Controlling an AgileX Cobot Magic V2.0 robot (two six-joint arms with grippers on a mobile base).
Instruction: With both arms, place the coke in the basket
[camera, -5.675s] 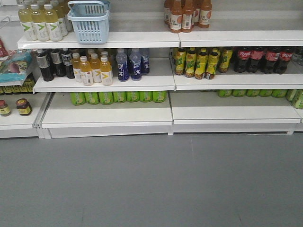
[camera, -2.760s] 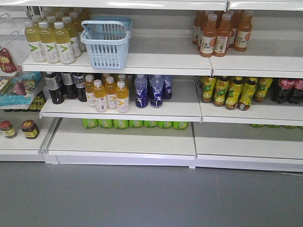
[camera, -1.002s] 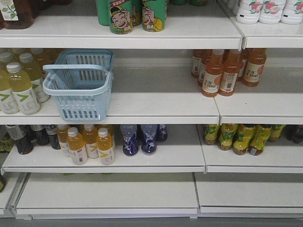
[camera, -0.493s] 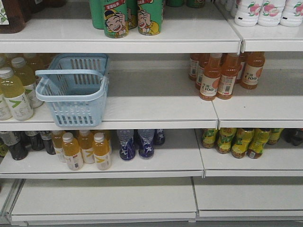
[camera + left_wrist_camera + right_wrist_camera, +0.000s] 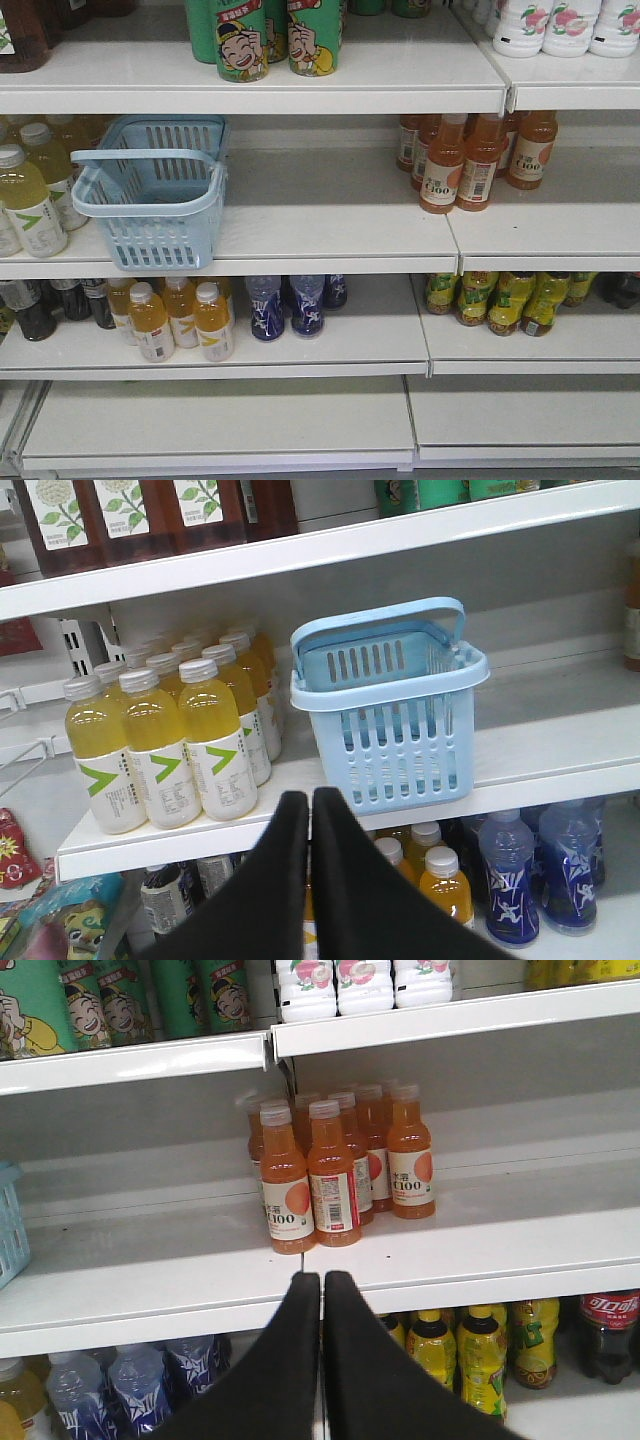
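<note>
black left fingers (image 5: 280,880) and right fingers (image 5: 290,1360) tight together, toward shelves (image 5: 330,215)

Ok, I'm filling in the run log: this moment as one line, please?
stage: pre-grasp | basket: on shelf | coke: one level down, ungrasped | left gripper: shut, empty | right gripper: shut, empty

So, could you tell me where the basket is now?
The basket sits left in the front view, on the shelf below the green cans, right of the yellow bottles.

White shelf (image 5: 330,215), pale blue basket (image 5: 160,238) at left, orange bottles (image 5: 445,175) at right
</note>
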